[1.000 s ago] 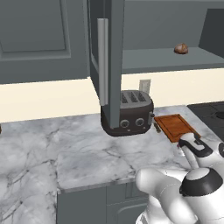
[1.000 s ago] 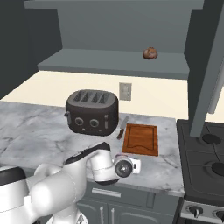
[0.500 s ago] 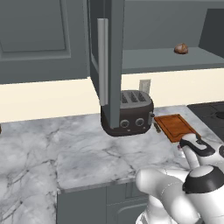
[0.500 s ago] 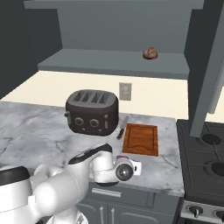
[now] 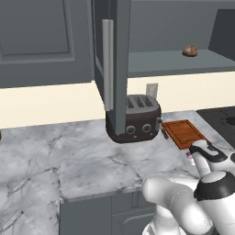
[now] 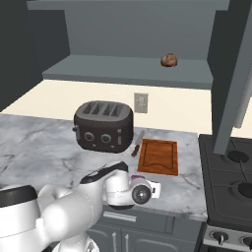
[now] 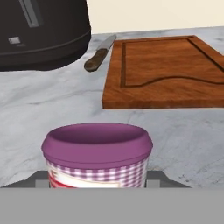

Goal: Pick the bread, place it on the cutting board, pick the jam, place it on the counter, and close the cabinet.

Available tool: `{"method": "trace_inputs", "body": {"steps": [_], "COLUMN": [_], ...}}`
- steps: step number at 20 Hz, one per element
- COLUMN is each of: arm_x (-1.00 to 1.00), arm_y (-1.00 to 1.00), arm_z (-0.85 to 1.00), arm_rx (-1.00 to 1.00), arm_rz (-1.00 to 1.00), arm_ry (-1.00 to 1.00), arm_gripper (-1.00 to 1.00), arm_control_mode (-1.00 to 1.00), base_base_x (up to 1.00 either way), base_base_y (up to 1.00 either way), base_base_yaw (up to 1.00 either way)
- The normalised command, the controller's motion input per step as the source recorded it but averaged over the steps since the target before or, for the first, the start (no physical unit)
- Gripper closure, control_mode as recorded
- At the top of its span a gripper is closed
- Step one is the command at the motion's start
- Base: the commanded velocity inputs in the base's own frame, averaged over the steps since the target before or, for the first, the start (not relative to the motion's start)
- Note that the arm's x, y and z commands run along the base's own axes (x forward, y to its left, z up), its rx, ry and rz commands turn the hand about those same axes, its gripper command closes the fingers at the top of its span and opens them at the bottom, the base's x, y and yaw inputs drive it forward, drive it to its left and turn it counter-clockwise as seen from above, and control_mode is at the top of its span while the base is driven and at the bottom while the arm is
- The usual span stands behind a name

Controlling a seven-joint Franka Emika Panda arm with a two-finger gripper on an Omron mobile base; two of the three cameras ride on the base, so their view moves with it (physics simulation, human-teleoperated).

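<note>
The jam (image 7: 97,155) is sitting low between the end effector (image 6: 153,190) fingers, which are closed onto its sides, holding it just over the desk (image 5: 55,151) near the front edge. Its label is showing purple gingham and a red band; no writing is readable. Ahead and to the left of the end effector, the toaster (image 6: 103,125) is standing; its small panel mark is too blurred to read. A knife (image 7: 99,54) is lying between toaster and cutting board (image 7: 164,72), which is resting bare just ahead and to the right. Open marble is stretching between jam and board. High above, the bread (image 6: 169,60) is sitting on the open cabinet (image 5: 120,55) shelf, with a door hanging ajar.
</note>
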Motion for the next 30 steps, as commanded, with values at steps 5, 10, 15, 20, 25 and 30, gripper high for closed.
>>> {"method": "trace_inputs", "body": {"steps": [5,10,15,20,25,30], "arm_x": [0.00,0.00,0.00,0.00,0.00,-0.13], "arm_y": [0.00,0.00,0.00,0.00,0.00,0.00], "arm_z": [-0.11,-0.04,0.00,0.00,0.00,0.00], "arm_rx": [0.00,0.00,0.00,0.00,0.00,0.00], "arm_rz": [0.00,0.00,0.00,0.00,0.00,0.00], "arm_ry": [0.00,0.00,0.00,0.00,0.00,0.00], "arm_gripper": [1.00,1.00,1.00,-1.00,-1.00,-1.00], "arm_control_mode": [-1.00,-1.00,-1.00,-1.00,-1.00,-1.00], "base_base_x": [0.00,0.00,0.00,0.00,0.00,0.00], "base_base_y": [0.00,0.00,0.00,0.00,0.00,0.00], "base_base_yaw": [0.00,0.00,0.00,0.00,0.00,0.00]}}
